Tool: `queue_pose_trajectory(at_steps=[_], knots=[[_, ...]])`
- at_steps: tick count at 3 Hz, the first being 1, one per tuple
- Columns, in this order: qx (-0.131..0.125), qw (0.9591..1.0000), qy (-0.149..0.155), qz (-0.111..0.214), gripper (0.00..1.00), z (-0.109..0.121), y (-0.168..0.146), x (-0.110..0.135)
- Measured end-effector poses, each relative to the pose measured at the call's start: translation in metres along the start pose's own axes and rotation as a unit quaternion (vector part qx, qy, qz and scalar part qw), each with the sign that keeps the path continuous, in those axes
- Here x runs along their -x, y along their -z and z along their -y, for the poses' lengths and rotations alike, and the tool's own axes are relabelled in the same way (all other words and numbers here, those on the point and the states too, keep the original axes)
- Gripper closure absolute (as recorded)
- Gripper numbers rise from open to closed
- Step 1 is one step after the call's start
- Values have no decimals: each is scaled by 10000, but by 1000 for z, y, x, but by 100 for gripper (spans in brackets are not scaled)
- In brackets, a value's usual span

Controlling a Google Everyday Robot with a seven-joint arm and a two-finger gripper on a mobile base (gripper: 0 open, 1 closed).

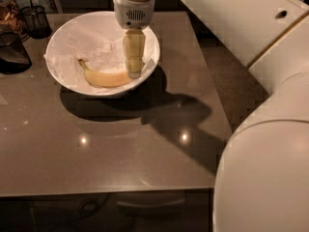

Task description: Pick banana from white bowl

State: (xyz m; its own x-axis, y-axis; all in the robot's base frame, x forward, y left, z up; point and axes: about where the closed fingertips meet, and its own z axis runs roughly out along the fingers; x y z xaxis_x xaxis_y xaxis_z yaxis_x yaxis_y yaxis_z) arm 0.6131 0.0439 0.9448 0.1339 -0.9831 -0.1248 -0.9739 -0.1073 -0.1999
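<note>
The yellow banana lies curved in the front part of the white bowl, on crumpled white paper, with its dark stem tip pointing to the left. The bowl stands at the back of the grey table. My gripper hangs down from its white wrist over the right side of the bowl. Its tip is at the banana's right end and hides that end. Whether it touches the banana cannot be told.
Dark wire-mesh cups and a dark object stand at the table's back left. My white arm fills the right side of the view. The table's right edge runs beside dark floor.
</note>
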Motion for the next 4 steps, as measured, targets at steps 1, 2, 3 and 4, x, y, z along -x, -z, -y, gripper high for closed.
queue_pose_trajectory(at_steps=[1, 2, 3, 4], knots=[[-97, 9998, -28, 178, 0, 3, -2, 4], [0, 9985, 20, 555, 0, 10, -10, 21], [241, 9956, 83, 899, 0, 13, -24, 38], [489, 9928, 40, 1095, 9, 10, -42, 47]])
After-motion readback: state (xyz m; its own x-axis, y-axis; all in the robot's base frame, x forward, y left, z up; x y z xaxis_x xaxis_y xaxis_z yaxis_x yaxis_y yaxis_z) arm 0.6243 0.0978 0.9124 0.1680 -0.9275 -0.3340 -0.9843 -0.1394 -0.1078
